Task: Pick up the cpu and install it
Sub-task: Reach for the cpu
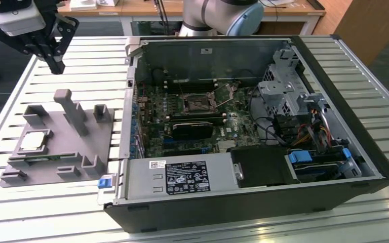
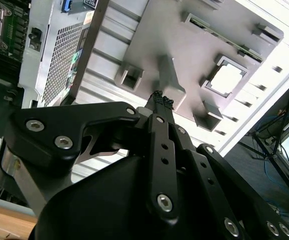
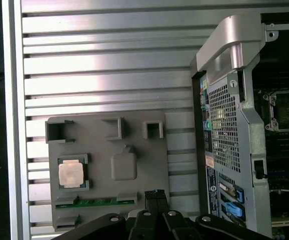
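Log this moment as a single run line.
gripper: shut, empty, hovering over tray edge | chip: lying in tray, untouched | install: not done

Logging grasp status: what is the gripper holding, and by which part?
Nothing. The gripper is shut and empty; the cpu lies in the grey tray.

The cpu (image 3: 70, 174) has a smooth, shiny metal top; the tray (image 3: 97, 150) is matt grey plastic. The table (image 3: 109, 65) is ribbed, bright metal slats.
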Robot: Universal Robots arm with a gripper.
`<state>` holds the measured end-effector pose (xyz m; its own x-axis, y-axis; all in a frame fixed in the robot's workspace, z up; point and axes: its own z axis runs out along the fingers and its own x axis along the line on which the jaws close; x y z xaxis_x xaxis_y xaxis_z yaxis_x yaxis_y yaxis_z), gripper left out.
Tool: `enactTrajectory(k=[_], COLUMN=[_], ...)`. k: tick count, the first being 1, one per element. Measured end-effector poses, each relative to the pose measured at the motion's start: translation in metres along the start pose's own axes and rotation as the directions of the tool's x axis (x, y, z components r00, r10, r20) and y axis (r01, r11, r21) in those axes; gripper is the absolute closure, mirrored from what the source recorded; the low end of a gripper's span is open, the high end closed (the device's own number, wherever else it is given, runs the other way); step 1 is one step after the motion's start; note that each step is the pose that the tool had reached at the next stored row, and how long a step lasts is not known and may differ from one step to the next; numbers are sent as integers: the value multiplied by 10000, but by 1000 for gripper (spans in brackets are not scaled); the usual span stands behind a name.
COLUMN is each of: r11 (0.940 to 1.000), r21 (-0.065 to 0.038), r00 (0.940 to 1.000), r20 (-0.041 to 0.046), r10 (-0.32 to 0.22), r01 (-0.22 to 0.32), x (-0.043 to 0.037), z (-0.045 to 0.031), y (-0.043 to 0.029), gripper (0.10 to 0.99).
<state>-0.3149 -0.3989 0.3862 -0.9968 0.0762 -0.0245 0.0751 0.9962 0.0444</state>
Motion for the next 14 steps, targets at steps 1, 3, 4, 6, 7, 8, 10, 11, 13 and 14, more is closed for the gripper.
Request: enactTrajectory(k=[1,3,4,6,7,8,10,11,13,14], r11=[10000,10000,10000,10000,10000,10000,10000,10000,10000,10000], r21=[0,0,0,0,0,0,0,0,0,-1], r00=[10000,10000,10000,10000,10000,10000,10000,10000,10000,10000], r20=[0,0,0,0,0,0,0,0,0,0], r10=[0,0,1,0,0,0,-1,0,0,0], r01=[0,0,-1,0,0,0,1,0,0,0], x=[6,18,24,35,40,45,54,58,67,71], z=[0,0,0,0,1,1,1,1,2,2], y=[0,-1,-2,-3,-3,-4,-4,-5,-5,-6], gripper=[980,980,980,980,980,980,980,980,980,980])
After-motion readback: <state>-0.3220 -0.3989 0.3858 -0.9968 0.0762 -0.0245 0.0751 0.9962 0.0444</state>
